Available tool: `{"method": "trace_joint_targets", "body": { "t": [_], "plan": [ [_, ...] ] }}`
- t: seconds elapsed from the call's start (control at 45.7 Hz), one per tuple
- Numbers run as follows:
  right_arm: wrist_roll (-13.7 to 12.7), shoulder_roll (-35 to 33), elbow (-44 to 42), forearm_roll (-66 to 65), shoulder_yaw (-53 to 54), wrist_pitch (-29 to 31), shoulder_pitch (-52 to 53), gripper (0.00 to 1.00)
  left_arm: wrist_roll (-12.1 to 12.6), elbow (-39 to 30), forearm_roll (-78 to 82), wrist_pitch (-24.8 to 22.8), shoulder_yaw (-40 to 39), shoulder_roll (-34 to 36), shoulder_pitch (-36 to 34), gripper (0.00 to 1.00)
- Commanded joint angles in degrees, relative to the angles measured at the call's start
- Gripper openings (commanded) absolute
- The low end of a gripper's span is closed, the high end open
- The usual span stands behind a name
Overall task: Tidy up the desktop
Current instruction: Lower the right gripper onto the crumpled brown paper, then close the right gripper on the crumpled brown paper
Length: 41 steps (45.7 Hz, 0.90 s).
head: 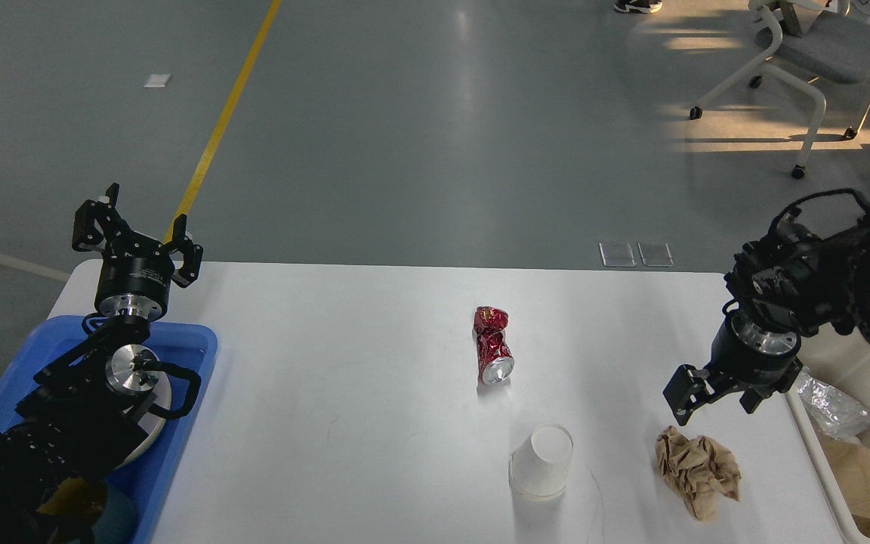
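Observation:
On the white desktop [344,363] lie a crushed red can [492,344] near the middle, an upturned white paper cup [541,461] in front of it, and a crumpled brown paper wad [697,470] at the front right. My right gripper [714,400] hangs open just above and behind the paper wad, holding nothing. At the table's far left corner my left gripper [135,234] points level and away, open and empty, above the blue tray [193,355].
A cream-white bin [850,461] stands off the table's right edge with clear plastic and brown paper inside. The blue tray holds a white plate and a dark object under my left arm. Wheeled chairs stand on the floor at the back right.

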Motion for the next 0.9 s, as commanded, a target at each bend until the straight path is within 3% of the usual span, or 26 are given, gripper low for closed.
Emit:
{"method": "trace_joint_targets", "body": {
  "t": [0.0,0.329,0.679,0.876],
  "plan": [
    [-0.1,-0.5,0.0,0.1,0.1,-1.0,-2.7,1.0,0.0,0.0,0.0,0.0,0.1,0.0,0.0,0.96],
    [-0.1,-1.3,-0.4,1.9,1.0,-1.5,-5.1,1.0,0.0,0.0,0.0,0.0,0.1,0.0,0.0,0.97],
    [0.0,-1.7,-8.6,7.4,1.3,-3.2,-12.9,1.0,0.0,0.0,0.0,0.0,0.1,0.0,0.0,0.97],
    [-0.1,-1.8,-9.0,8.1,1.7,-5.1,-15.3,1.0,0.0,0.0,0.0,0.0,0.1,0.0,0.0,0.97]
  ]
}}
